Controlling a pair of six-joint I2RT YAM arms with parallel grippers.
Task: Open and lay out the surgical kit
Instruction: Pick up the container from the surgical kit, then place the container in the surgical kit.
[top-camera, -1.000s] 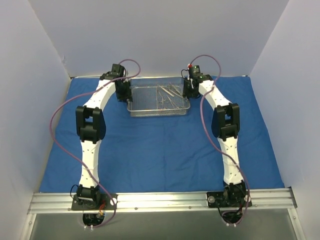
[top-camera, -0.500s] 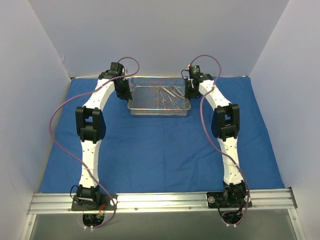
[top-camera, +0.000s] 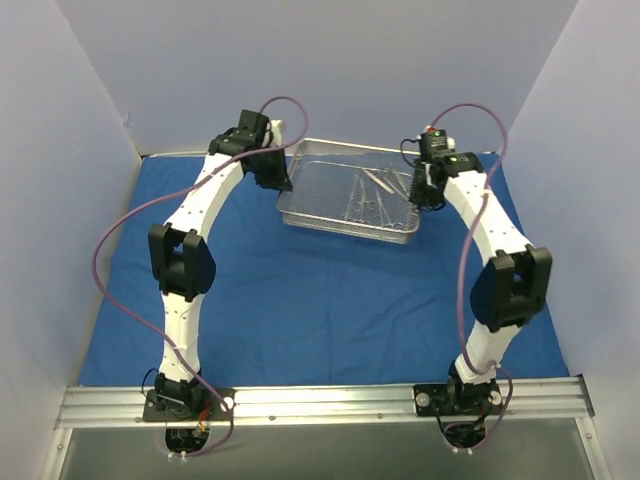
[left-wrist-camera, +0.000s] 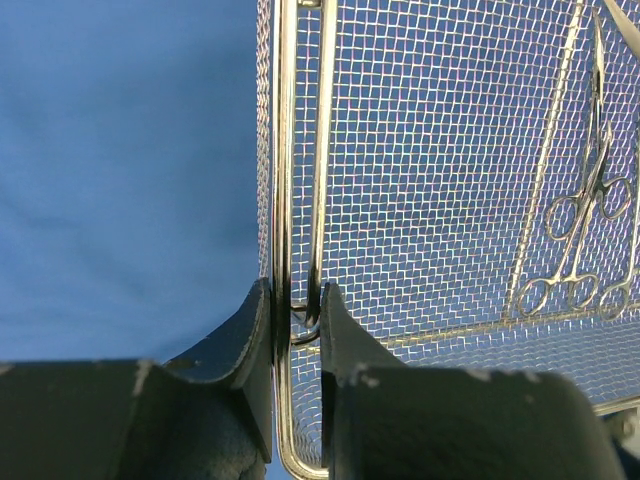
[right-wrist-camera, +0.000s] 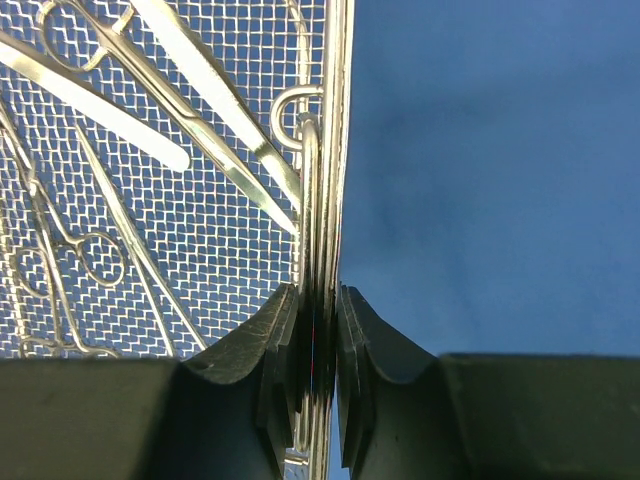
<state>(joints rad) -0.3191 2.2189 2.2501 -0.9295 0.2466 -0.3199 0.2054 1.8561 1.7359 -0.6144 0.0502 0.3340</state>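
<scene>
At opposite ends of the wire-mesh tray (top-camera: 322, 196), the left fingers (left-wrist-camera: 258, 325) and right fingers (right-wrist-camera: 280, 325) each pinch its rim, steel instruments (top-camera: 367, 190) inside it, blue cloth (top-camera: 300, 300) beneath.

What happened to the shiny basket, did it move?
Yes. The wire-mesh tray, pinched at both ends by the left gripper and right gripper, has shifted right, toward the blue cloth's right edge, and looks raised.

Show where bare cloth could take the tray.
Free: the wide blue cloth between left arm and right arm, nearer than the tray, plus strips outside each by the walls. Crowded: far middle, left tool and right tool clamping the tray's ends, instruments inside.
</scene>
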